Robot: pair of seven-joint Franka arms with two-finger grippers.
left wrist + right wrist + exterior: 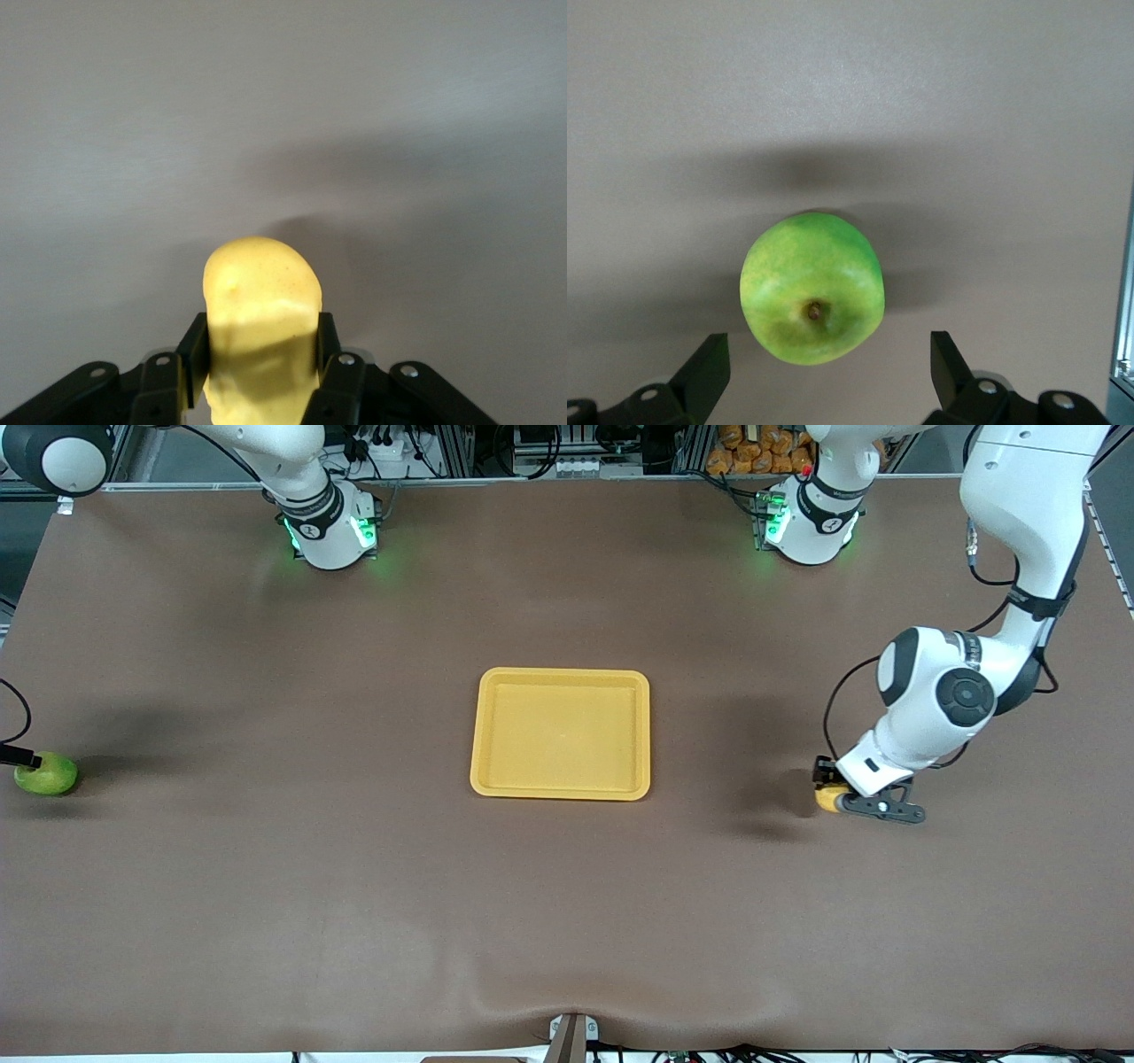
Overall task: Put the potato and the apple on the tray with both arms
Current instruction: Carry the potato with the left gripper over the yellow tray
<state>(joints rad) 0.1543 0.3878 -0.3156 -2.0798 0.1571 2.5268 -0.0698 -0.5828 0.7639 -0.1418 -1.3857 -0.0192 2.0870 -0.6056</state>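
The left gripper [837, 797] has its jaws clenched on the potato [261, 323], low at the left arm's end of the desk [266, 868]. The right gripper [828, 376] hangs over the apple [812, 299] at the right arm's end, jaws spread wide. The tray [560, 788] sits mid-desk.

Bright even overhead light; soft shadows on table [266, 921]; wrist views slightly soft.

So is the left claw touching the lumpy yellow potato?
Touching: the left wrist view shows the left claw with both fingers pressed against the lumpy yellow potato.
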